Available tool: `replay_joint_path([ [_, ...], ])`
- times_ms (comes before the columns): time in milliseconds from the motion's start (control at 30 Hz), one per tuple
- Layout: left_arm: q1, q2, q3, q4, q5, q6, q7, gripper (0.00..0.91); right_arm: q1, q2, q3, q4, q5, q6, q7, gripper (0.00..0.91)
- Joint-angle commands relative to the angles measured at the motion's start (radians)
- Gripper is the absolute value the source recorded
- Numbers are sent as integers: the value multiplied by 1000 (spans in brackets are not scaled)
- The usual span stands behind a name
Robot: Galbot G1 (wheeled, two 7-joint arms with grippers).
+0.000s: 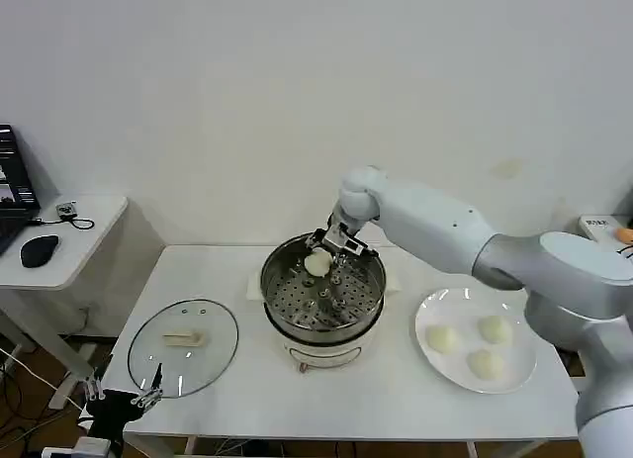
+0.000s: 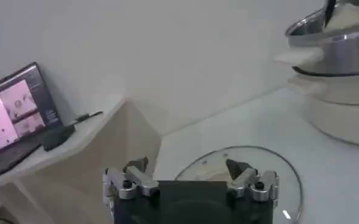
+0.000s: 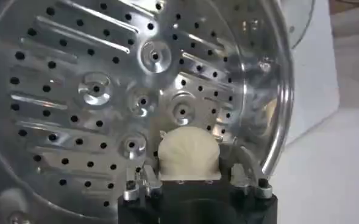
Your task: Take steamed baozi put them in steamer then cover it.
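The shiny steel steamer with its perforated floor stands mid-table on a white pot base. My right gripper hangs over the steamer's far side, opening around one cream-white baozi resting on the floor. Three more baozi lie on the white plate to the right. The glass cover with its cream handle lies flat on the table at the left. My left gripper is parked well above the table by the table's front left corner, open, with the cover just beyond it.
A side desk with a laptop and a mouse stands to the left. A white wall runs behind the table. Bare tabletop lies between the cover and the steamer and along the front edge.
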Motion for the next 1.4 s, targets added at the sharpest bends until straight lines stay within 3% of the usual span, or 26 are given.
replay_joint_path([
  [33,0,0,-2,-4,-1,-1,-4,907,-7,20,3,-45,-44,54,21,846],
  [100,2,1,-5,-8,-2,-2,-4,907,-5,20,-4,-41,-42,56,24,907],
  [233,2,-3,-6,-9,-4,-4,-7,907,12,7,10,-14,-14,52,29,907],
  [333,6,-5,-4,-13,-4,-5,-7,907,54,-33,25,62,44,-4,-12,907],
  [467,4,-6,2,-12,-5,-5,-7,907,128,-146,18,218,166,-156,-84,907],
  [500,2,-6,4,-11,-5,-6,-7,907,153,-186,6,271,204,-219,-93,907],
  [633,4,-1,8,-14,-16,-7,-7,907,219,-371,-27,419,321,-345,-96,907],
  [767,-3,13,20,-15,-20,-4,-4,907,208,-517,-12,509,345,-428,-88,907],
  [833,-6,20,27,-21,-22,1,-1,907,180,-655,3,558,330,-482,-93,907],
  [933,-7,30,42,-30,-22,5,2,907,135,-803,14,598,309,-516,-88,907],
  [1100,-28,54,46,-25,-40,11,2,907,29,-975,34,685,269,-560,-73,907],
  [1233,-48,68,48,-23,-51,18,3,907,-156,-1078,156,739,272,-583,-59,907],
  [1400,-56,78,58,-16,-50,17,4,907,-395,-1095,286,754,266,-604,-45,907],
])
